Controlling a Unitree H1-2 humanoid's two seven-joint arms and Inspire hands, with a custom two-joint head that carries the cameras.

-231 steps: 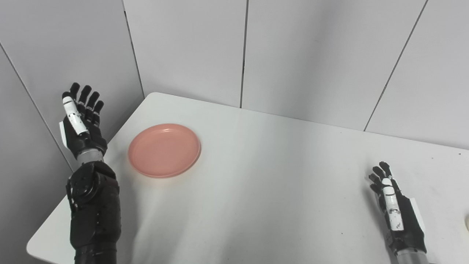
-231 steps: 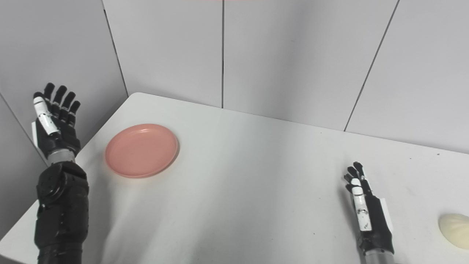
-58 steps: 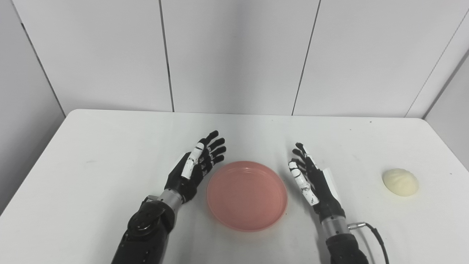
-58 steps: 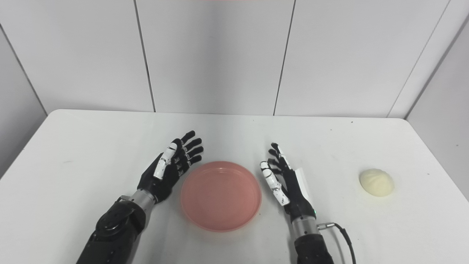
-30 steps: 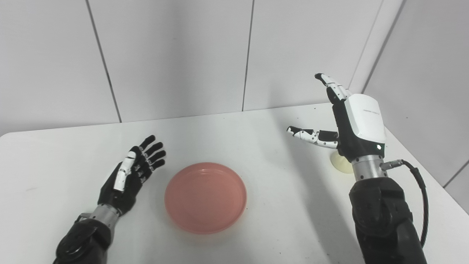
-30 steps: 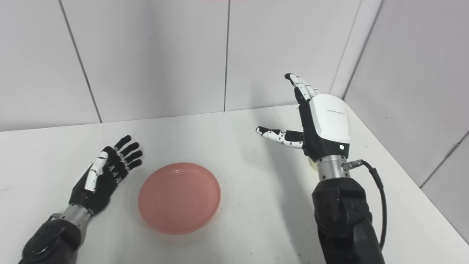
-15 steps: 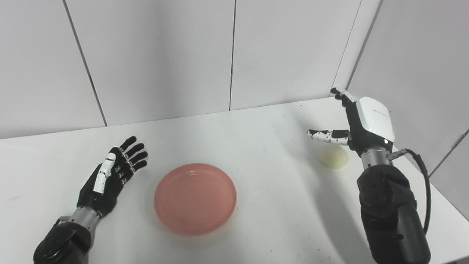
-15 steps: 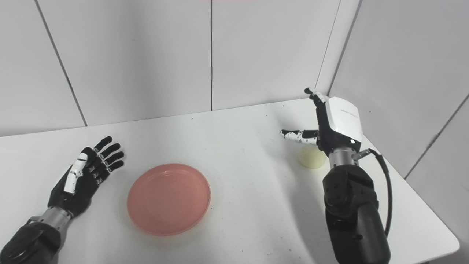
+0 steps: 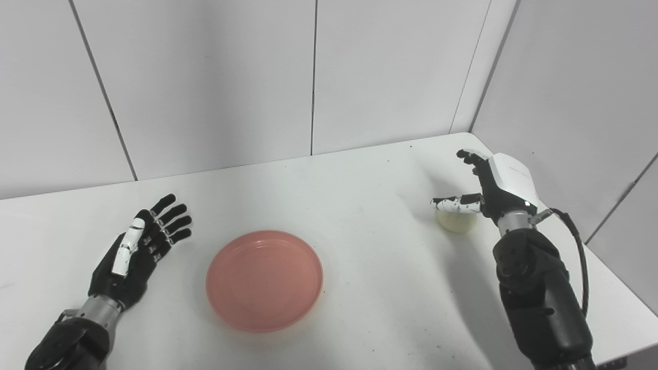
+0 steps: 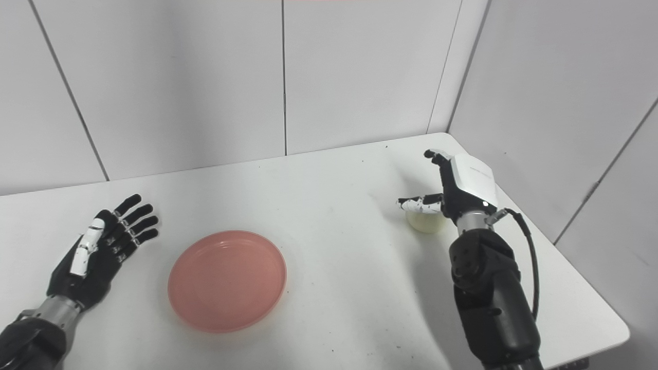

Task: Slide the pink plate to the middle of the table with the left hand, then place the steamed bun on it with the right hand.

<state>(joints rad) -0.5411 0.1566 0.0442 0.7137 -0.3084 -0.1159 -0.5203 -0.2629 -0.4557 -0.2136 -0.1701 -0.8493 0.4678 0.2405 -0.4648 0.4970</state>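
Observation:
The pink plate (image 9: 264,279) lies flat near the middle of the white table (image 9: 360,205), with nothing on it. My left hand (image 9: 139,249) rests open on the table to the plate's left, a short gap away from its rim. A pale steamed bun (image 9: 455,221) sits near the table's right edge. My right hand (image 9: 491,185) hovers right over the bun, open, its thumb stretched across the bun's top and its fingers curved beyond it. The hand hides part of the bun, and I cannot tell whether they touch.
Grey wall panels close off the back and the right side. The table's right edge (image 10: 581,267) runs close beside my right forearm (image 10: 488,293). A black cable (image 10: 529,257) loops off the right wrist.
The camera has swung right. My right hand has dropped from above the table to just over the bun. The left hand has drawn a little farther from the plate, which has stayed in place.

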